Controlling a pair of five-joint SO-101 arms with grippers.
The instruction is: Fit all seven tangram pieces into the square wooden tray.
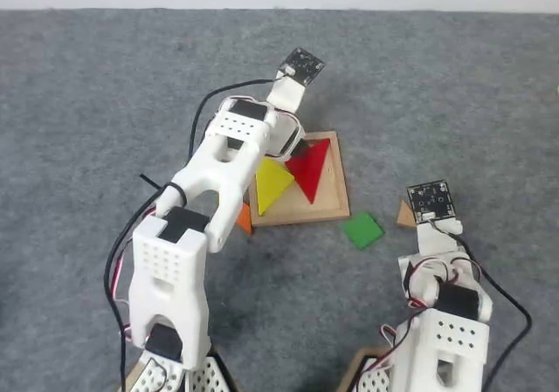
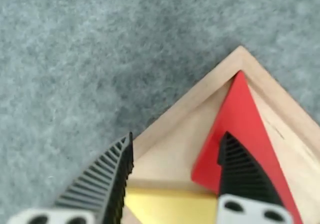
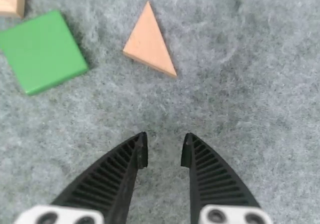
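- High view, starting from the left: the left white arm (image 1: pixel 196 235) stretches over the grey felt table cover (image 1: pixel 87 104) to the square wooden tray (image 1: pixel 328 202), with its wrist above the tray's far left part.
- A small orange wooden piece (image 1: pixel 244 219) peeks out from under that arm. It's on the cover, just outside the tray's near left corner.
- Left gripper (image 2: pixel 177 136) is released, jaws spread wide with nothing between them, hanging above a tray corner. One of its fingers (image 2: pixel 242 176) is over the big red wooden triangle (image 2: pixel 244 109), whose tip is tucked into that corner.
- Inside the tray the big yellow wooden triangle (image 1: pixel 271 182) sits left of the red one, just about touching at a corner.
- The green wooden square (image 1: pixel 362 230) lies outside on the cover, just beside the tray's near right corner.
- A small plain tan wooden triangle (image 1: pixel 405 215) is near the green one on its right, not touching.
- Right gripper (image 3: pixel 165 136) is above bare cover, jaws a little apart and holding nothing, tan triangle ahead of the tips.
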